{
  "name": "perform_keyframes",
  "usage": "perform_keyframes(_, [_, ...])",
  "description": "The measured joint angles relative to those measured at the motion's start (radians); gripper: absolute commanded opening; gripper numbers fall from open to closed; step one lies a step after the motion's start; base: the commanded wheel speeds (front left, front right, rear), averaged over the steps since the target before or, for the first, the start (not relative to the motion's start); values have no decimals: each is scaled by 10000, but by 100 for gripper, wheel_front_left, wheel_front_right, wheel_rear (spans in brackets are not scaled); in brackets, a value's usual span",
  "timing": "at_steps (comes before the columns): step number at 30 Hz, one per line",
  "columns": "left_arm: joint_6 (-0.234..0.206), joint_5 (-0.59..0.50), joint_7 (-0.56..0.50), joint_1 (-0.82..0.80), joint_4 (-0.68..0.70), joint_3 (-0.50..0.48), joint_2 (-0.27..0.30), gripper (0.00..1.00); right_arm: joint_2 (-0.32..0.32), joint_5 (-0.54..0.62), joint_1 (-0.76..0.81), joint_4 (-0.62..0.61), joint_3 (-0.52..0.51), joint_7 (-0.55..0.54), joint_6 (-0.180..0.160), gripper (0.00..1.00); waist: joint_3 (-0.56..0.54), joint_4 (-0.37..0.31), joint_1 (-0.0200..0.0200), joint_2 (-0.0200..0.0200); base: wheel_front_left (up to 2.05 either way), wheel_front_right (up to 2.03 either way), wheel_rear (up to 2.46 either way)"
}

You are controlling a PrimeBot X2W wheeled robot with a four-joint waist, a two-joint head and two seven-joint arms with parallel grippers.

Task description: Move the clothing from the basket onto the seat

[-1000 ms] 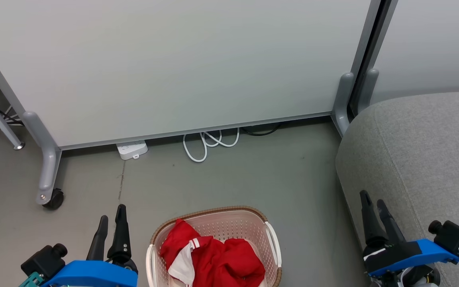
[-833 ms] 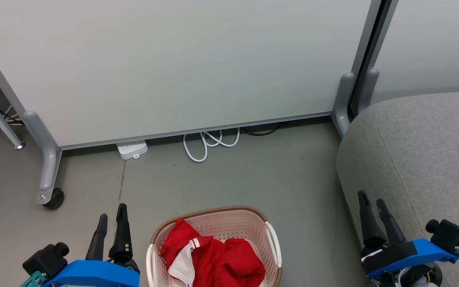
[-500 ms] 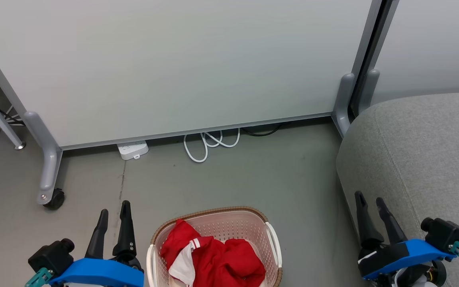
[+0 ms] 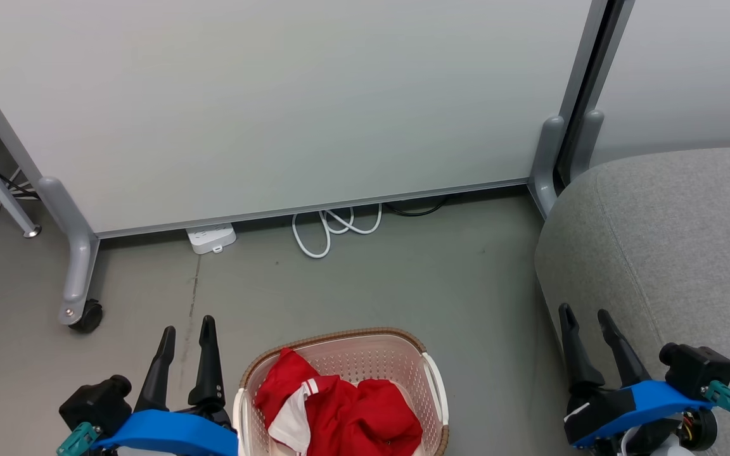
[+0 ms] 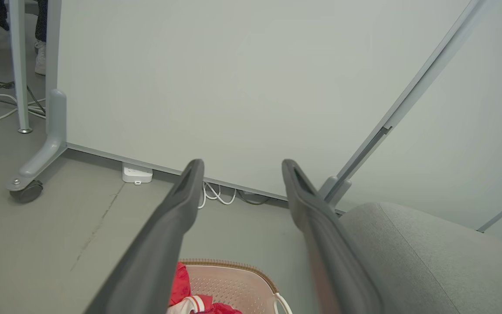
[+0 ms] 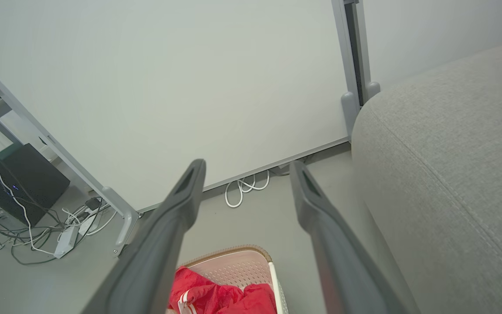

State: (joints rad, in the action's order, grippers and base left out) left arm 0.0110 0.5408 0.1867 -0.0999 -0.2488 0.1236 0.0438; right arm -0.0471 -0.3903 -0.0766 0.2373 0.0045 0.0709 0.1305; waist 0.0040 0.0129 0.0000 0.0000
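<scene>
Castor (image 4: pixel 86 315) of the partition panel (image 4: pixel 276 107) sits far left on the grey floor (image 4: pixel 371 285). Next we see our left end effector (image 4: pixel 188 324) low in the head view, its two dark fingers spread apart and empty, pointing towards the panel, just beside the basket (image 4: pixel 339 332). The basket stands on the floor between our arms. Inside lies the clothing (image 4: pixel 346 411), a crumpled red heap. Its long axis runs across the basket from left to right, with one corner rising towards the far left rim and a white-striped fold near the middle. Our right end effector (image 4: pixel 583 310) is likewise parted and empty, against the side of the seat (image 4: pixel 675 240). Bare floor separates the seat from the basket.
</scene>
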Motion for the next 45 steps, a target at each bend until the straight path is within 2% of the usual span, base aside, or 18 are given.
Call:
perform_keyframes(33, [-272,-2169,633,-59,-48,384,31,100,-8,2437,8,-98,159,366,2,100,-78,94,0,0,0,0,0])
perform_keyframes(45, [-353,-2424,752,-60,-71,464,36,100,-12,2800,8,-46,176,483,2,100,-121,81,0,0,0,0,0])
